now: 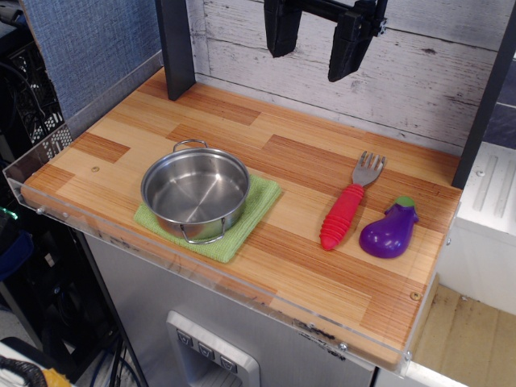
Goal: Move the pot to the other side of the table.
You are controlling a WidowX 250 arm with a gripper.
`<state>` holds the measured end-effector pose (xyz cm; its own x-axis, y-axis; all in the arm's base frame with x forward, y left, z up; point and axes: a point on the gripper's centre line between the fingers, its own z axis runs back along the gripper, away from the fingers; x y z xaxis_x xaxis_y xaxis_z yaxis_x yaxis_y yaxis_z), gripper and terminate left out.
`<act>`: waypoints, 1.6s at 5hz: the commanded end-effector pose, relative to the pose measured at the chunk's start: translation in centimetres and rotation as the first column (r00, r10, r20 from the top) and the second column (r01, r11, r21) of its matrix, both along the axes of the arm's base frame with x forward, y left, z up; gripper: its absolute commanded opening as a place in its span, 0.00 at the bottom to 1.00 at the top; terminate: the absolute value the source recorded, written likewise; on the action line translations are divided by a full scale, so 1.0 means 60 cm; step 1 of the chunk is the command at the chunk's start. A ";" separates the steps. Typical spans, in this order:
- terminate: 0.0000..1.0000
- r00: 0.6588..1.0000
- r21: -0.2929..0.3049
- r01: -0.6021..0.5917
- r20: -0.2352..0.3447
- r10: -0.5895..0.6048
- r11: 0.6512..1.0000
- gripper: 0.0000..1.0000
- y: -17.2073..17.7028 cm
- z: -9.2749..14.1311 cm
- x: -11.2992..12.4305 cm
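Note:
The shiny steel pot (196, 193) with two thin wire loop handles sits upright and empty on a green cloth (242, 227) at the left front of the striped wooden table (266, 153). My black gripper (314, 50) hangs high at the top of the view, above the table's back middle, well apart from the pot. Its two fingers are spread apart with nothing between them.
A fork with a red ribbed handle (347, 208) and a purple toy eggplant (390, 230) lie on the table's right side. A clear acrylic rim (48, 165) runs along the left and front edges. Dark posts stand at the back left (176, 48) and right (484, 105).

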<state>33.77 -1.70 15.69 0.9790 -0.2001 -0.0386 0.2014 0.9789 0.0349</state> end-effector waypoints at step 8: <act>0.00 0.997 0.129 -0.055 0.052 0.049 0.990 1.00 0.040 -0.159 -0.078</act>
